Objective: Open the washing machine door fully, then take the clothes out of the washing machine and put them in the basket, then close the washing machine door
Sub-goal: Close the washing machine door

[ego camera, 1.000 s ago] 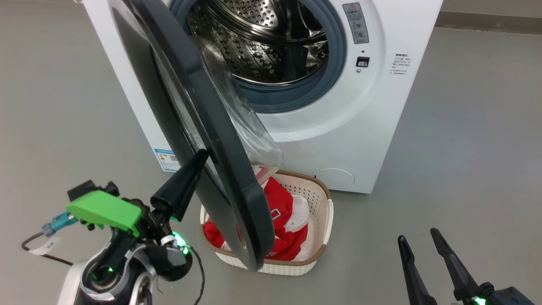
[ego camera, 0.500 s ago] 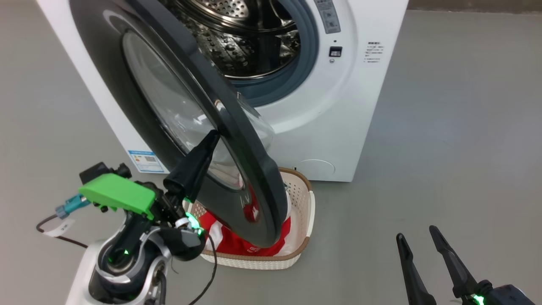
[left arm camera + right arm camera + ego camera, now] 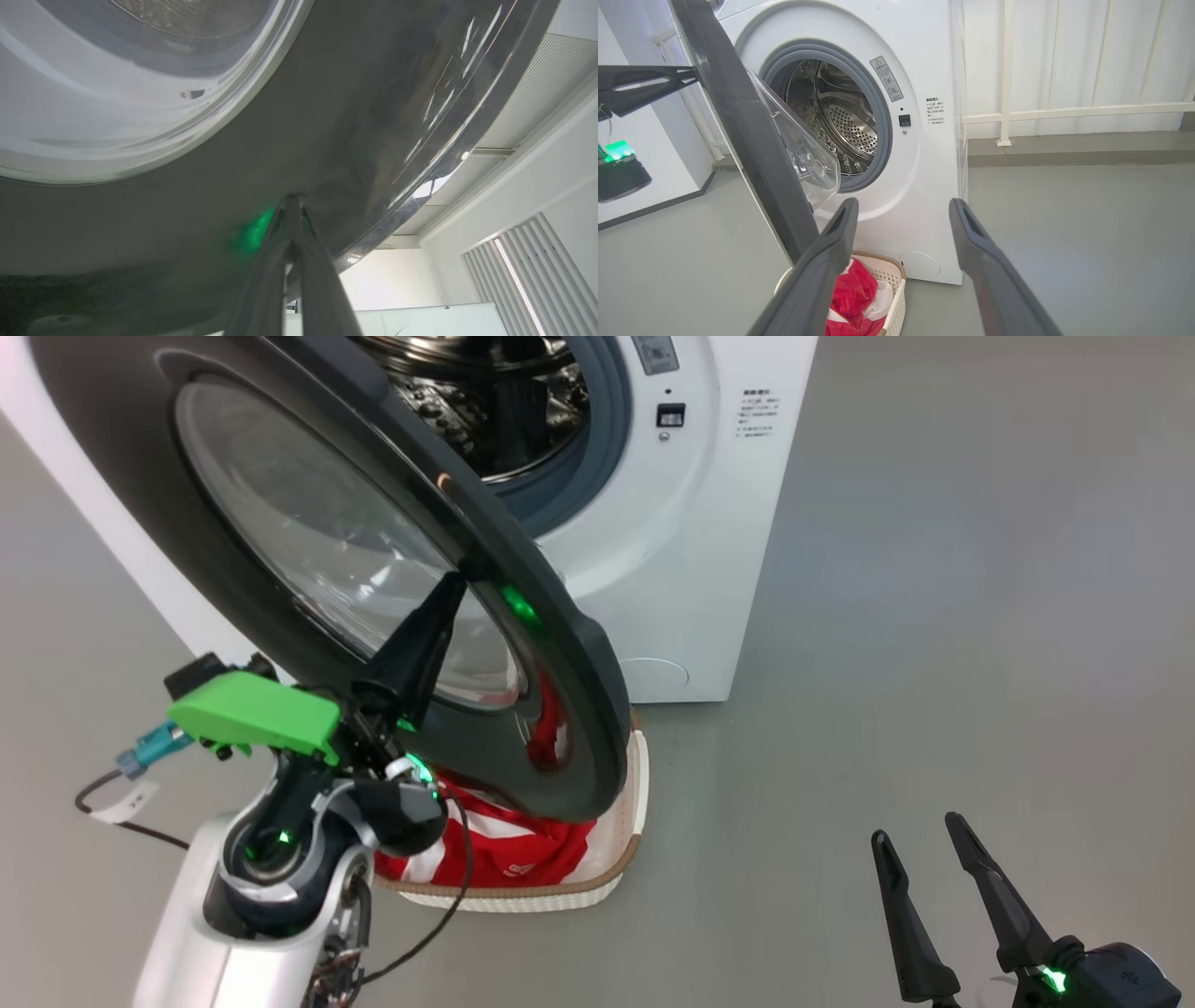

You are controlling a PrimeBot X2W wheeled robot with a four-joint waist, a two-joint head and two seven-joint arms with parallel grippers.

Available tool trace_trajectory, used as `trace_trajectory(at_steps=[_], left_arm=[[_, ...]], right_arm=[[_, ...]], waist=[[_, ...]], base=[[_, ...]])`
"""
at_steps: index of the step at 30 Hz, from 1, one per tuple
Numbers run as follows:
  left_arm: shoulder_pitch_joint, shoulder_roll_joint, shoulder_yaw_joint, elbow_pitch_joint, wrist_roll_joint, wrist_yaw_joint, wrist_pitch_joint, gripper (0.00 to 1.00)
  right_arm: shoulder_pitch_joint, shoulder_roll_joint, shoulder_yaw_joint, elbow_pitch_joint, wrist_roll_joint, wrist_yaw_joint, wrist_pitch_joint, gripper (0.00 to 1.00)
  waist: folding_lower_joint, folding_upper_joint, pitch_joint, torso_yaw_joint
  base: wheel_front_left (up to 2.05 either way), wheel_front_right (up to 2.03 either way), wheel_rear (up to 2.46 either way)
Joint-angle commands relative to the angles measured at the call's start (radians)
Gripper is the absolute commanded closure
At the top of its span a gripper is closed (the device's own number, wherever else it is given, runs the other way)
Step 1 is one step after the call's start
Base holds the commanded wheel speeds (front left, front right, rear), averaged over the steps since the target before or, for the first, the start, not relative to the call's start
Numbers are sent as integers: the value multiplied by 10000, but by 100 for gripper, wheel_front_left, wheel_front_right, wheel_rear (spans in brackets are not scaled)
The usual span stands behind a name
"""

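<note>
- The right pincer [image 3: 915, 831], spread and empty, is held level, high above the floor [image 3: 934, 616], well clear of the door's swing.
- The left pincer [image 3: 446, 593], its fingers pressed together into one blunt tip, touches the glossy outer rim of the washing machine door [image 3: 569, 653], seemingly to push it shut.
- Under the half-swung door, the basket [image 3: 621, 868] holds the clothes [image 3: 523, 845].
- Beyond, the washing machine [image 3: 691, 569] shows no garment in the visible part of its drum [image 3: 485, 401].

Bright, even light fills my views; shadows are soft. Green glow and streaky reflections glint on the washing machine door [image 3: 308, 551].
</note>
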Motion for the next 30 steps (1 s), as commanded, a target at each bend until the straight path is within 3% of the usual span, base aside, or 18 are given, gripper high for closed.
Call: trace_trajectory(at_steps=[1, 30], left_arm=[[-485, 124, 260, -193, -45, -107, -44, 100], [-3670, 124, 124, 2923, -1104, -1687, -673, 100]], right_arm=[[-375, -87, 266, -277, -53, 16, -101, 0], [-979, -87, 327, -343, -181, 16, -99, 0]], waist=[[0, -1, 130, -131], [0, -1, 1291, -1254]], base=[[0, 0, 0], [0, 0, 0]])
